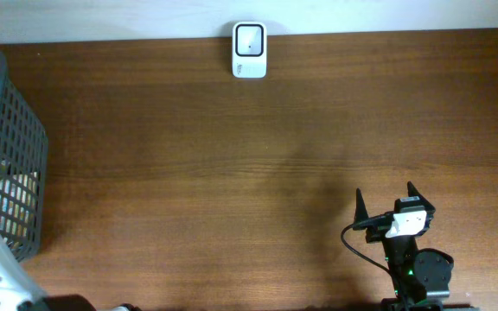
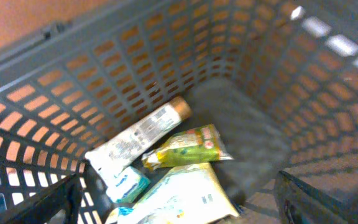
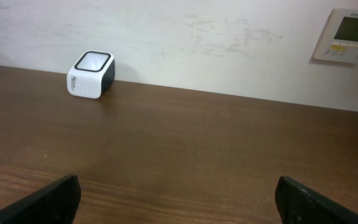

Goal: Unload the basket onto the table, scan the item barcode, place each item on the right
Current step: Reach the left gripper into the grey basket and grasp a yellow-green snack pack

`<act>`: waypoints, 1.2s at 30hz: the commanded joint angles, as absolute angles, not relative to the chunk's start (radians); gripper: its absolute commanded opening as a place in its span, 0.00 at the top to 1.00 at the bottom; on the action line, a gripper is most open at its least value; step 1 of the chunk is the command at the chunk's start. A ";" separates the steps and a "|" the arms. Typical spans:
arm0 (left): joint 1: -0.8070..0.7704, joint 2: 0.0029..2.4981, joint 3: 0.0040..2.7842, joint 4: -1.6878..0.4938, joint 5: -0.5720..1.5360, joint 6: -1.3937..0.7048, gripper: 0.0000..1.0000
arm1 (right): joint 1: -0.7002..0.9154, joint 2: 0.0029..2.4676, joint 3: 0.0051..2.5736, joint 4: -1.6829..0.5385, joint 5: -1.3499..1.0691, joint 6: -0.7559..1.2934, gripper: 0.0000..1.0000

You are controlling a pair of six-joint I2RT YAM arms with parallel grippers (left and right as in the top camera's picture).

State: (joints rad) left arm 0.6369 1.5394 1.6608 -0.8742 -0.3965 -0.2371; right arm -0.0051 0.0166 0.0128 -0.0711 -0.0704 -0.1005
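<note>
In the grey basket (image 2: pixel 135 68) at the table's left edge lie the items. The left gripper (image 2: pixel 179 208) hangs above, jaws wide, holding nothing. Likeliest pick, imo: the white tube (image 2: pixel 138 140), mostly uncovered. In the left wrist view its long axis runs lower-left to upper-right, w/ the tan cap pointing upper-right. Come straight down and set the jaws across its width at mid-body, clear of the green packet (image 2: pixel 188 148) just beside it. The right gripper (image 1: pixel 386 192) is also spread and empty, well apart from the scanner (image 1: pixel 250 50).

Shop-checkout setup: scanner (image 1: pixel 250 50), shopping basket (image 1: pixel 24 173), wooden table (image 1: pixel 188 173).
</note>
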 commanded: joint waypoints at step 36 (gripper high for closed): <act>0.755 2.210 1.671 -0.560 -0.089 0.308 0.09 | -0.007 0.013 0.006 -0.072 -0.075 -0.097 0.01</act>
State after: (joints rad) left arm 0.7441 2.1811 1.6810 -0.5617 -0.0998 0.2958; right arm -0.0051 0.0166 0.0128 -0.0711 -0.0704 -0.1005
